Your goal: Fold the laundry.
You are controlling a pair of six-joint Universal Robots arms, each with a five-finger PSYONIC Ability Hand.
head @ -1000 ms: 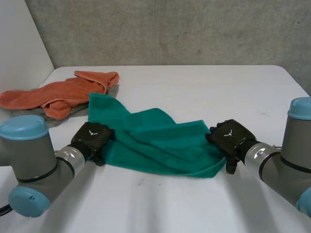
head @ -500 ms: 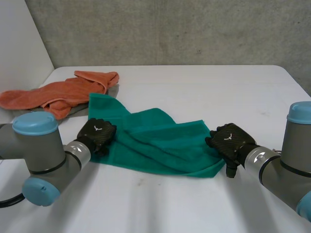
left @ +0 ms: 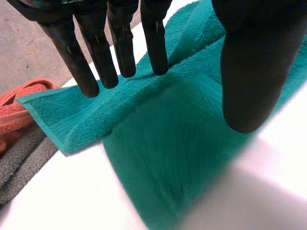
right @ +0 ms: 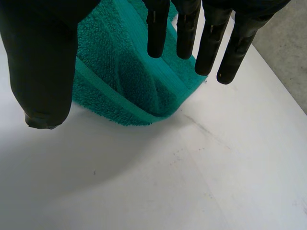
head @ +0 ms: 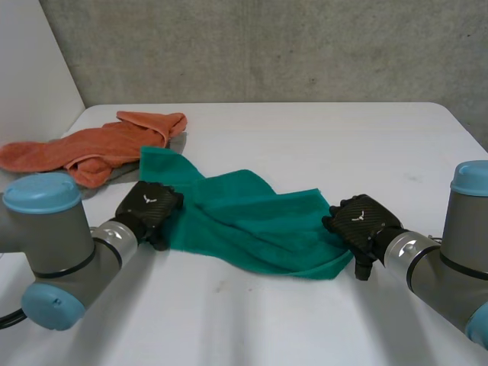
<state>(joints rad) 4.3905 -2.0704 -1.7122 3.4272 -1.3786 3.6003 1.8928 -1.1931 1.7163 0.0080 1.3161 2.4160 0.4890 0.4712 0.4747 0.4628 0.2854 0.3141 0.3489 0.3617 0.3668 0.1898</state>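
A white table (head: 320, 145) carries three cloths. A green towel (head: 252, 221) lies rumpled across the near middle, creased in loose folds, with one corner reaching toward the far left. At the far left an orange towel (head: 91, 149) lies bunched lengthwise, partly over a grey cloth (head: 114, 179) — the green corner ends just beside them.

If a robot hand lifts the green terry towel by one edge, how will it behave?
Probably floppy: the green terry towel lies in soft folds. Likely it would sag and drape, not keep shape. Its looped pile suggests good grip, hardly slippery.
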